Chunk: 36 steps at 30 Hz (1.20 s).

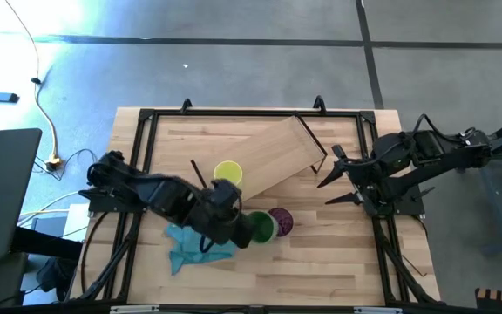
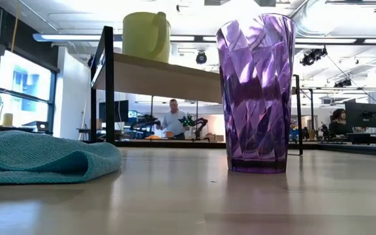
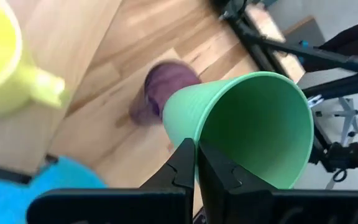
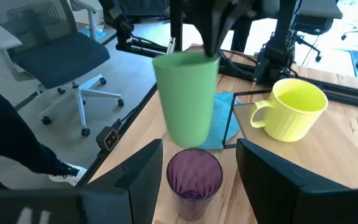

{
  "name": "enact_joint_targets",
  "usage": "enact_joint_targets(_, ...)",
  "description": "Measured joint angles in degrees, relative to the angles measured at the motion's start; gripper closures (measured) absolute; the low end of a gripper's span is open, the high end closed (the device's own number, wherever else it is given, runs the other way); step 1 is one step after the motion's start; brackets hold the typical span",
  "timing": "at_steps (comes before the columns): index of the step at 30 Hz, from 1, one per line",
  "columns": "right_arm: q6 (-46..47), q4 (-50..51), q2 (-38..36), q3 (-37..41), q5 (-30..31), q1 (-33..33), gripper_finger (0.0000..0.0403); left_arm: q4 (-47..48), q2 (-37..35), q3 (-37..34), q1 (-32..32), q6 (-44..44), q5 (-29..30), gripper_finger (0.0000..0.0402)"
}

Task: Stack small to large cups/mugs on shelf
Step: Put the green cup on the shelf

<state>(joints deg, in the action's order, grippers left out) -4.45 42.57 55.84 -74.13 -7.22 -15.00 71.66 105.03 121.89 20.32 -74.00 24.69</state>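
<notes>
The green cup (image 4: 185, 99) hangs in my left gripper (image 1: 238, 225), lifted high, to the left of the purple tumbler (image 4: 194, 171). The tumbler stands upright on its base on the tabletop (image 2: 256, 91), near the table's middle (image 1: 281, 220). The yellow mug (image 1: 227, 172) stands upright on the slanted light-wood shelf (image 1: 281, 150), at its left end, handle out to the side (image 4: 294, 109). My right gripper (image 1: 325, 192) is open, level over the table to the tumbler's right, touching nothing. The low view does not show the green cup. My left gripper holds the green cup by its rim (image 3: 194, 144), the wall pinched between the two fingers, one finger (image 3: 219, 171) inside and one outside. The fingers come from above, slanting from the table's left. The cup is lifted clear, mouth up and slightly tilted, hanging below the fingers.
A crumpled teal cloth (image 1: 194, 244) lies on the table under my left arm, near the front edge (image 2: 38, 156). A black metal frame (image 1: 146, 148) runs round the tabletop. Bare wood lies right of the tumbler. People sit in the room beyond the table.
</notes>
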Motion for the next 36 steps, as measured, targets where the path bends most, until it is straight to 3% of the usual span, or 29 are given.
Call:
enact_joint_targets(14,3.0,2.1,0.0,0.0,0.0,0.0,0.0206,0.6,0.0,8.6,-10.6,16.0,-1.7,0.0401)
enact_joint_targets(36,8.5,5.8,0.0,0.0,0.0,0.0,0.0206,6.6,0.0,11.7,-30.1,29.4,-15.1,0.0401)
